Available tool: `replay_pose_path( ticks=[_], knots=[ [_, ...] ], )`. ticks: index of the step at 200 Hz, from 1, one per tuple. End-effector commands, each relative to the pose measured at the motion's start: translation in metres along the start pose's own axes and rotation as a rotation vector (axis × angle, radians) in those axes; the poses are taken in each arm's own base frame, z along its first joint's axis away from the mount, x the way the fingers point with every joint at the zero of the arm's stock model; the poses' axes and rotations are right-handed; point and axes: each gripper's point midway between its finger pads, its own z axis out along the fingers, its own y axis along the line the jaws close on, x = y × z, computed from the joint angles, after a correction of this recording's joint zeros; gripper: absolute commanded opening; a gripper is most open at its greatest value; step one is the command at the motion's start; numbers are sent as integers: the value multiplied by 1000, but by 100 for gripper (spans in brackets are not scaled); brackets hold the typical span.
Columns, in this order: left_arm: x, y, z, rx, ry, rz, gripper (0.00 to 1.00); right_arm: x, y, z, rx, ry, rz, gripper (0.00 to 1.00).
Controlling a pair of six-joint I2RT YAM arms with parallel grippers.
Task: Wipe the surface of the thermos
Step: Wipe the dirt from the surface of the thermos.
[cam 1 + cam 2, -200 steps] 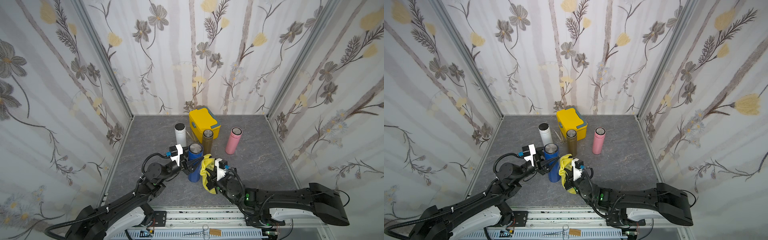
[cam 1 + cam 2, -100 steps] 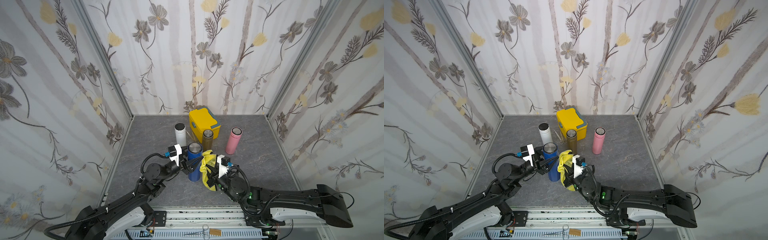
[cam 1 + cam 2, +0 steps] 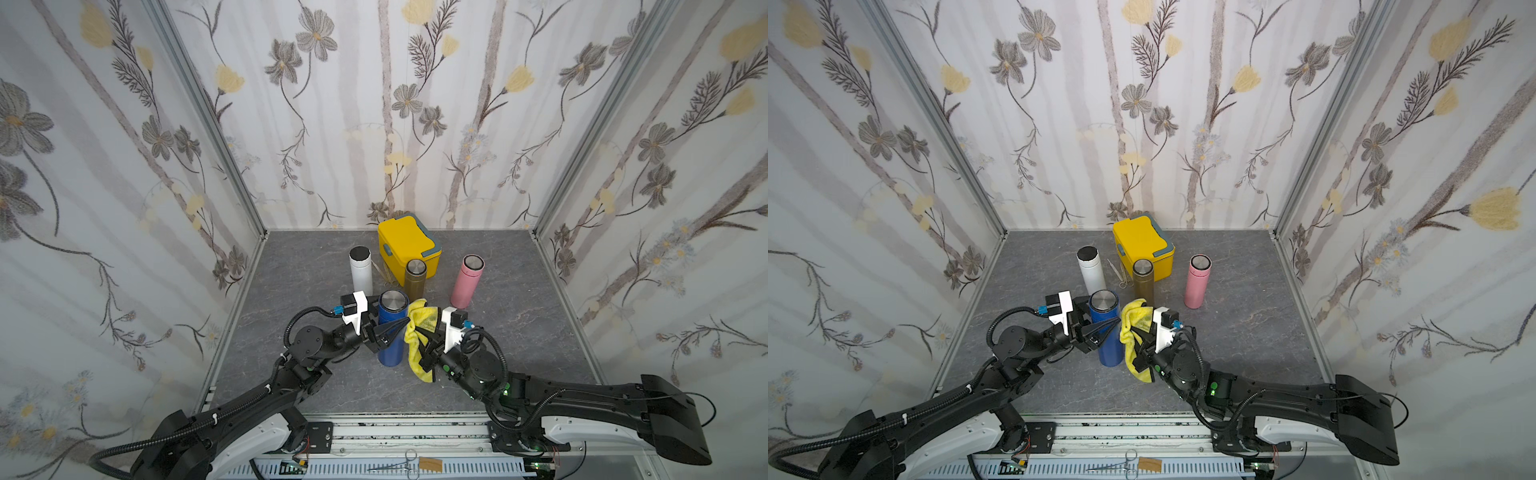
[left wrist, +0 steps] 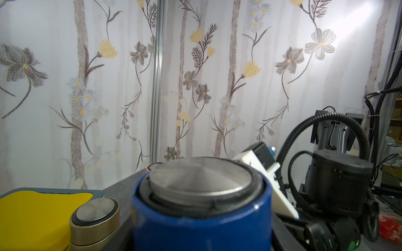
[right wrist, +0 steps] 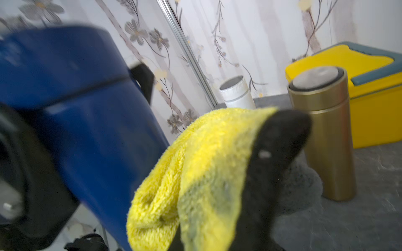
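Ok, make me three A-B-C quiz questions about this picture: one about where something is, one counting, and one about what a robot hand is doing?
1. Where is the cloth? A) beside the blue thermos B) in a bucket C) on a shelf
2. How many thermoses are there? A) two B) six C) four
3. The left gripper is: A) open in the air B) shut on the blue thermos C) shut on the cloth
Answers: 1 A, it hangs next to the blue side; 2 C, blue, white thermos, gold thermos, pink thermos; 3 B, it clamps the blue body.
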Motion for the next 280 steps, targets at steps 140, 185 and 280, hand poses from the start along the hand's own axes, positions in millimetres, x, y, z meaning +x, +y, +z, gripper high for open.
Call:
replay_pose_path(
  ticks=[140,185,280],
  knots=[
    [-18,-22,-2,110,-72,79,0,-16,18,4,-137,0,50,0],
    [-16,-23,-1,116,-67,82,0,49,-20,1,-77,104,104,0],
    [-10,-29,3,158,-37,92,0,2,12,16,-95,53,6,0]
  ],
)
